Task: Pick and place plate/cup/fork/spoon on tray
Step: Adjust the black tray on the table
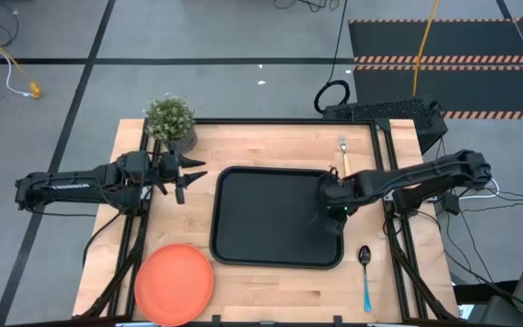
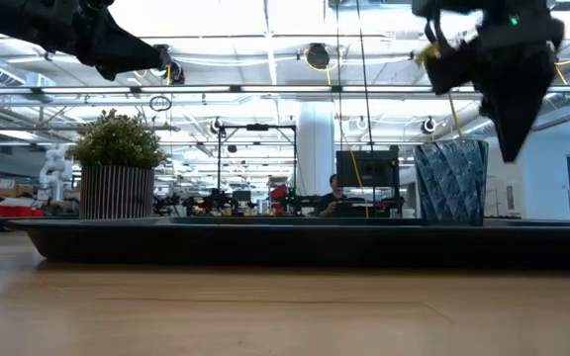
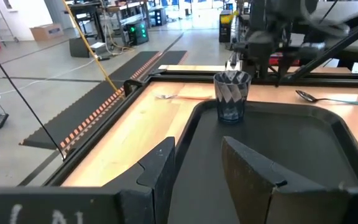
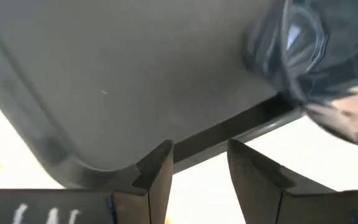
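The black tray (image 1: 243,227) lies mid-table. The dark grey faceted cup (image 3: 231,96) stands upright on the tray's floor near its right edge; it also shows in the low view (image 2: 450,183) and the right wrist view (image 4: 309,50). My right gripper (image 4: 201,149) hangs open and empty just above and beside the cup (image 1: 332,202), over the tray's rim. My left gripper (image 1: 187,176) waits open at the tray's left edge. The orange plate (image 1: 173,282) lies flat at the near left. The fork (image 1: 343,154) lies right of the tray's far corner. The spoon (image 1: 365,272) lies right of its near corner.
A grey pot with a green plant (image 1: 172,123) stands at the far left corner, close behind my left gripper. Bare wood shows along the near edge between the plate and the spoon. A person sits far off in the room behind (image 2: 334,193).
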{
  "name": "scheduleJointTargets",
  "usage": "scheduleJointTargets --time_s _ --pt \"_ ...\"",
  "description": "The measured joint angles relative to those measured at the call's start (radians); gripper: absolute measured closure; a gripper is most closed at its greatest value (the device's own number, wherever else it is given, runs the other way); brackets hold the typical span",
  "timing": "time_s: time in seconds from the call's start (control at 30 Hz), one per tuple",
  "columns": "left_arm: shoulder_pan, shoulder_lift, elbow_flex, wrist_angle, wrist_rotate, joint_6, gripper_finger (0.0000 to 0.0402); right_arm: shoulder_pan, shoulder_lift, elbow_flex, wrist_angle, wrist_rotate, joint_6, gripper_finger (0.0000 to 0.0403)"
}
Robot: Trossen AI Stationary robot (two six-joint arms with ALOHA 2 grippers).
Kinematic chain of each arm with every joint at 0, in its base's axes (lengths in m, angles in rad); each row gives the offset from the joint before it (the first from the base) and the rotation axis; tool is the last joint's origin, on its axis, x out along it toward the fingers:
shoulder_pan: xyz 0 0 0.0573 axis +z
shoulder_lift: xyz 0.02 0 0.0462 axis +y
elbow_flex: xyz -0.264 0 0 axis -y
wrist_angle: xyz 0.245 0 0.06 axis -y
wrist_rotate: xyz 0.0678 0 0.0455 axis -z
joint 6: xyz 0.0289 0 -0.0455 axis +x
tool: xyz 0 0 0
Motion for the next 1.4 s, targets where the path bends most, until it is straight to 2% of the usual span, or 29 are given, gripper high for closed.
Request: scheduleJointTargets --time_s 0.13,0.37,0.63,0.83,1.0,1.4 --pt "0.0 0.0 0.0 0.004 0.0 0.0 0.0266 -0.001 0.0 -0.071 0.012 0.007 -0.006 0.0257" --pt "0.0 0.0 0.0 0.006 -0.001 0.0 0.0266 -0.023 0.0 -0.155 0.081 0.084 -0.046 0.0257" --pt "0.0 0.0 0.0 0.0 -0.002 0.001 0.0266 -0.062 0.0 -0.161 0.161 0.162 -0.098 0.0257" --pt "0.0 0.0 0.0 0.0 -0.002 0.001 0.0266 -0.083 0.0 -0.161 0.154 0.164 -0.101 0.0257" --pt "0.0 0.0 0.0 -0.001 -0.002 0.001 0.0266 -0.09 0.0 -0.161 0.135 0.218 -0.098 0.0257" --pt "0.0 0.0 0.0 -0.001 -0.002 0.011 0.0266 -0.058 -0.061 -0.121 0.111 0.158 0.019 0.0257"
